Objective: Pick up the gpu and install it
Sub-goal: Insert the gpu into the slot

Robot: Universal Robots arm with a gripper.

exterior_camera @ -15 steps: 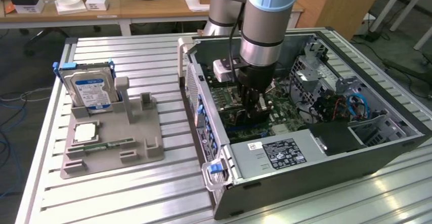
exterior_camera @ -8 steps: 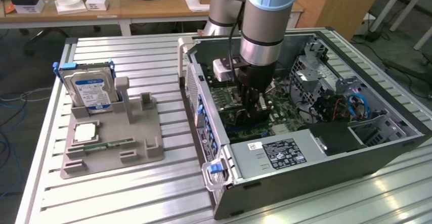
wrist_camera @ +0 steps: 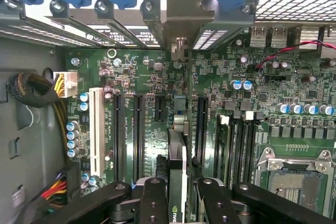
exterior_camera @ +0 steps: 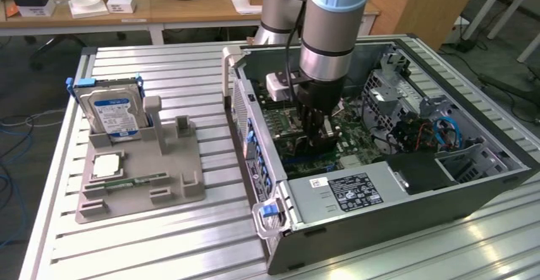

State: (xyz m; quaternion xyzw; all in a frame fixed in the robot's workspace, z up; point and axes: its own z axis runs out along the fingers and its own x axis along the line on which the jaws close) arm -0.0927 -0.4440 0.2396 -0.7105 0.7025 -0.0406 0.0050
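Observation:
The gpu (wrist_camera: 177, 153) appears edge-on in the wrist view as a thin dark card. It runs from between my black fingers (wrist_camera: 153, 199) up to its silvery end bracket at the case's rear slots. My gripper (wrist_camera: 177, 205) is shut on the gpu. The card stands upright over the green motherboard (wrist_camera: 152, 72), between two long black expansion slots (wrist_camera: 138, 135); whether it is seated in a slot I cannot tell. In the exterior view my gripper (exterior_camera: 315, 127) reaches straight down into the open computer case (exterior_camera: 380, 204), with the gpu (exterior_camera: 310, 145) dark beneath it.
On the exterior view's left, a grey holder (exterior_camera: 139, 194) carries a silver hard drive (exterior_camera: 114, 112), a processor chip (exterior_camera: 105, 165) and a green memory stick (exterior_camera: 131, 182). Inside the case are a power supply (exterior_camera: 355, 190), drive cage (exterior_camera: 396, 97), cable bundle (wrist_camera: 31, 90) and processor socket (wrist_camera: 294, 174).

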